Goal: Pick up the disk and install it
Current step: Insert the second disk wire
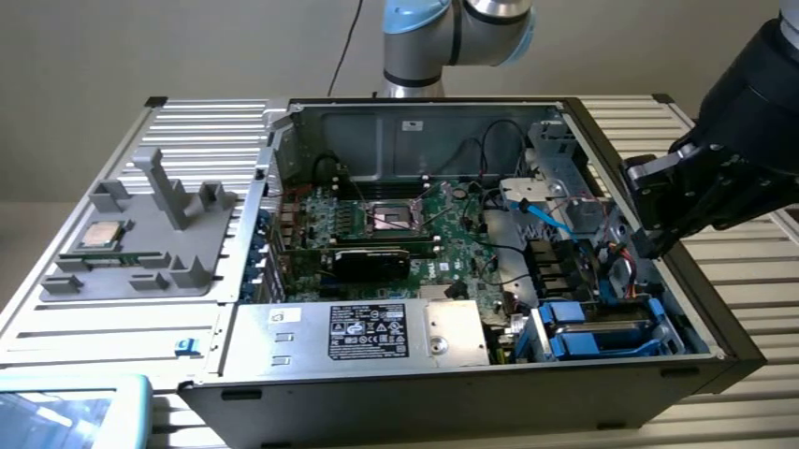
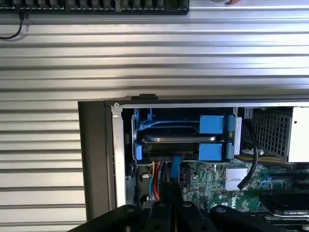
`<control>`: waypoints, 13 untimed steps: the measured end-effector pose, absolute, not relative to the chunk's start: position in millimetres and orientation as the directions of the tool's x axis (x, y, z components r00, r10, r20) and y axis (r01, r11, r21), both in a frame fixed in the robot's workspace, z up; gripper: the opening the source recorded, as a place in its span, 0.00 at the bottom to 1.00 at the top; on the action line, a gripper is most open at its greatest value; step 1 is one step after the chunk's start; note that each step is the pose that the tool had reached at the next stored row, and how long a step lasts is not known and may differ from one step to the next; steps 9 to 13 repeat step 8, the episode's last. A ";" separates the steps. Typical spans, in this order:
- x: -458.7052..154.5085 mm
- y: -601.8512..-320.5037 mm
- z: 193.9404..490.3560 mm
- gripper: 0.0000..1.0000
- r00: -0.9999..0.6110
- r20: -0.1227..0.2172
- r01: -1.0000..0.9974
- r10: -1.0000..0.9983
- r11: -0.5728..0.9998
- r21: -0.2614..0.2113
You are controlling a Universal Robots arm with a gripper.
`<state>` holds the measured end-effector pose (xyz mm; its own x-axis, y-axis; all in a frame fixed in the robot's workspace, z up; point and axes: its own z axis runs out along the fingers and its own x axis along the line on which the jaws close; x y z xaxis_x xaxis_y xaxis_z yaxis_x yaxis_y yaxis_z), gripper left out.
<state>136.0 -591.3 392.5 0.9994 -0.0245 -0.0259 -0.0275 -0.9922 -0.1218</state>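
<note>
- Black gripper (image 1: 660,245): jaws closed, empty, over open PC case's (image 2: 96,159) drive-bay corner.
- Grey-silver disk in blue plastic carrier (image 2: 179,138): seated in bay just ahead of gripper.
- Advice: check carrier sits flush; keep clear of cables.

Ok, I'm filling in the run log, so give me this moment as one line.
fingers: shut, holding nothing | gripper over open computer case | disk: in blue carrier in drive bay
</note>
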 end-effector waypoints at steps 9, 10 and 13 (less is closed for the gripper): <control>136.0 -590.4 392.6 0.11 0.999 -0.026 -0.027 -0.024 -0.992 -0.122; 136.0 -590.4 392.6 0.11 0.999 -0.026 -0.027 -0.024 -0.992 -0.122; 136.0 -590.4 392.6 0.11 0.999 -0.026 -0.027 -0.024 -0.992 -0.122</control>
